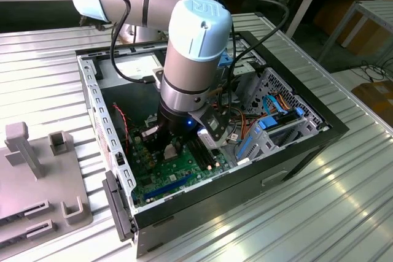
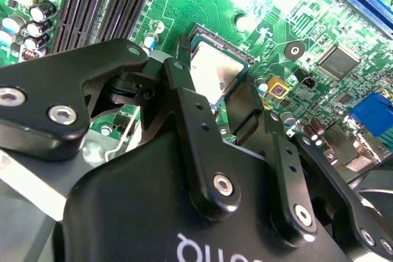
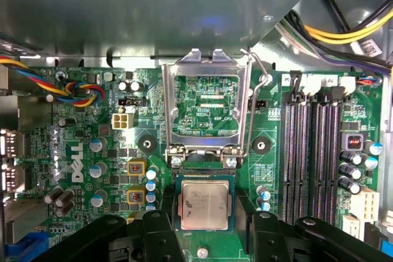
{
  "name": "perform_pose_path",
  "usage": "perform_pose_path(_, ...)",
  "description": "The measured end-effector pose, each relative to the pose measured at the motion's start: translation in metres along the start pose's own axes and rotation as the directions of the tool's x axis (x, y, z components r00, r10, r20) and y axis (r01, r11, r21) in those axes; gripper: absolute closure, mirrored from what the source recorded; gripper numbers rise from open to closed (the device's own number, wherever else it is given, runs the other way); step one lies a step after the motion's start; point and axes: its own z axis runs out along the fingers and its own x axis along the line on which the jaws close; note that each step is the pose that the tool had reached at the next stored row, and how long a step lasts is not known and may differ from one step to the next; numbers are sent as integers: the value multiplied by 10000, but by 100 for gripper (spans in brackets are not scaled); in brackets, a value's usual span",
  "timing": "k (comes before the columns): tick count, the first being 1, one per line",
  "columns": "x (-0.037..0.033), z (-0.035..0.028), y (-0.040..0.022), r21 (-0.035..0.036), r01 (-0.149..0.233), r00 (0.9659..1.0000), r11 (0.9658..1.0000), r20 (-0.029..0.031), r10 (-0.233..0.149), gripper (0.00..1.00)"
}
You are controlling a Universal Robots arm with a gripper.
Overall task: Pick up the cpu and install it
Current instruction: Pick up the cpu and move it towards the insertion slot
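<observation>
Two hand (image 2: 214, 78) fingers (image 2: 249, 111) beside cpu (image 3: 204, 205) edges, slim gaps

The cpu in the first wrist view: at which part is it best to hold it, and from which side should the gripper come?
Probably by two opposite side edges, coming straight down from above. The cpu lies flat, metal top up, so only its thin edges offer a hold. The frame stands open at one edge; the gripper is open and straddles the other two.

silver arm (image 1: 187, 59), pale blue caps, black screwed hand (image 2: 227, 105).
</observation>
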Motion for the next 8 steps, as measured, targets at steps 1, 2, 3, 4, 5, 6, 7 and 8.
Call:
perform_pose_path(1,1,-4,-1,15,0,10000,10000,-4,0,53)
perform_pose_path(2,2,-6,-3,24,0,10000,10000,-5,0,53)
perform_pose_path(3,3,-6,-3,26,-1,10000,10000,-6,1,53)
perform_pose_path(4,3,-6,-3,29,-2,10000,10000,-6,2,53)
perform_pose_path(5,3,-6,-3,29,-2,10000,10000,-6,2,53)
perform_pose_path(6,3,-6,-3,29,-2,10000,10000,-7,2,53)
perform_pose_path(7,3,-6,-3,29,-2,10000,10000,-7,2,53)
perform_pose_path(8,5,-6,-3,29,-3,10000,10000,-6,3,53)
